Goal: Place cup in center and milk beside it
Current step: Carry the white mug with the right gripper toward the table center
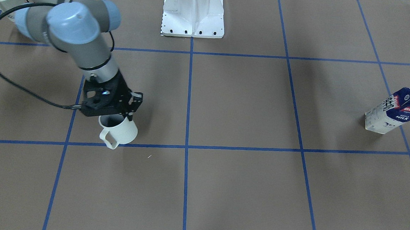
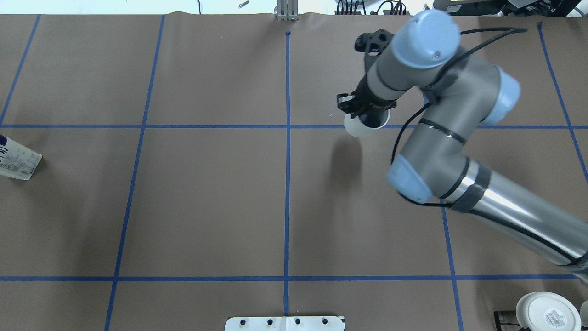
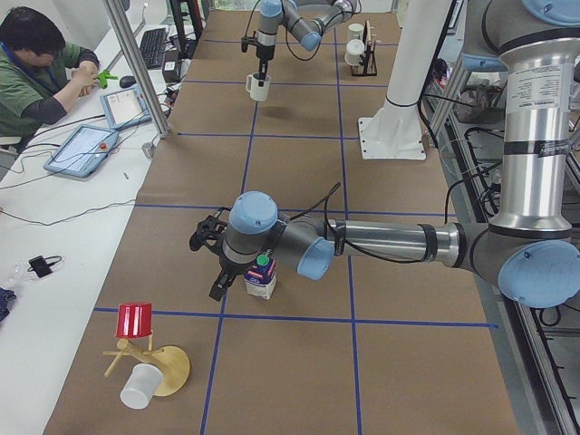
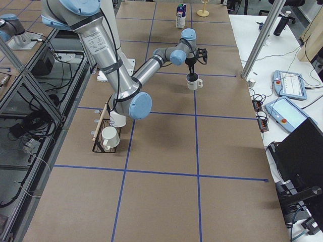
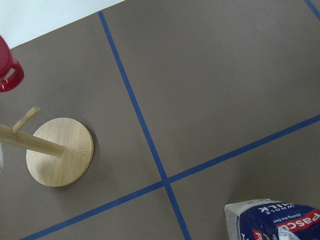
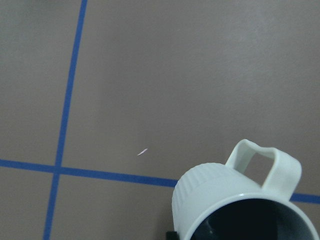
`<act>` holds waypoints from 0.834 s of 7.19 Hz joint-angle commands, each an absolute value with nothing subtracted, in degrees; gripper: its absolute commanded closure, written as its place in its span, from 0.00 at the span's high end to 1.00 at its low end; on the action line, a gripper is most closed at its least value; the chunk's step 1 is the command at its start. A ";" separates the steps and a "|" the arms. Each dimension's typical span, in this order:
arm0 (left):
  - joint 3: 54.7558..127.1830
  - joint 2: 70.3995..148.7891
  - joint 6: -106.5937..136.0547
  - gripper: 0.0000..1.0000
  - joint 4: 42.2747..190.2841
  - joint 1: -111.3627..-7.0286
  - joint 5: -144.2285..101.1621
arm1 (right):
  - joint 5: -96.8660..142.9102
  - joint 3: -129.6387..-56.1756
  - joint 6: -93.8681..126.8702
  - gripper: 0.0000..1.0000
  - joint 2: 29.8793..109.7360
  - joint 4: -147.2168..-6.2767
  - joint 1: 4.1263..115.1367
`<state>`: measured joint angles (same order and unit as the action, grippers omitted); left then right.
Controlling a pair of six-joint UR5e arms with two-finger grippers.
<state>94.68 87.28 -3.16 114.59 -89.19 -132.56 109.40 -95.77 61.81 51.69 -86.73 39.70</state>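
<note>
My right gripper (image 1: 118, 117) is shut on the rim of the plain white cup (image 1: 120, 133). It holds the cup upright, handle away from the robot, at the far blue tape line on the robot's right side of the center (image 1: 189, 99). The cup also shows in the overhead view (image 2: 356, 128) and the right wrist view (image 6: 215, 195); its shadow lies apart from it, so it seems lifted. The milk (image 1: 397, 110) stands upright far to the robot's left. My left gripper (image 3: 218, 288) hangs just beside the milk (image 3: 261, 279); I cannot tell if it is open.
The white robot base (image 1: 193, 14) stands at the near edge. A wooden mug tree (image 5: 59, 151) with a red cup (image 3: 136, 322) and a white cup (image 3: 138, 388) on it is beyond the milk. A rack with white cups (image 4: 107, 136) is by the robot's right. An operator (image 3: 36, 63) sits across the table.
</note>
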 commanded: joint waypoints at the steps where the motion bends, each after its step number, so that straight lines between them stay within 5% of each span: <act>1: 94.22 87.19 -3.16 0.98 114.61 -89.21 -132.63 | 103.55 -91.35 72.64 0.00 41.09 -98.49 29.92; 3: 93.52 87.19 -3.25 0.98 114.61 -89.21 -132.63 | 103.27 -82.48 77.33 0.00 34.57 -99.14 26.21; 5: 92.90 87.19 -3.25 0.98 114.61 -89.21 -132.63 | 103.36 -81.65 77.34 0.00 34.45 -99.05 25.58; 6: 92.81 87.19 -3.25 0.98 114.61 -89.12 -132.63 | 103.36 -81.65 77.34 0.16 34.45 -98.79 25.58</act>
<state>93.06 87.19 -3.25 114.61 -89.20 -132.63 103.32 -82.02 77.22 34.55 -98.97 25.85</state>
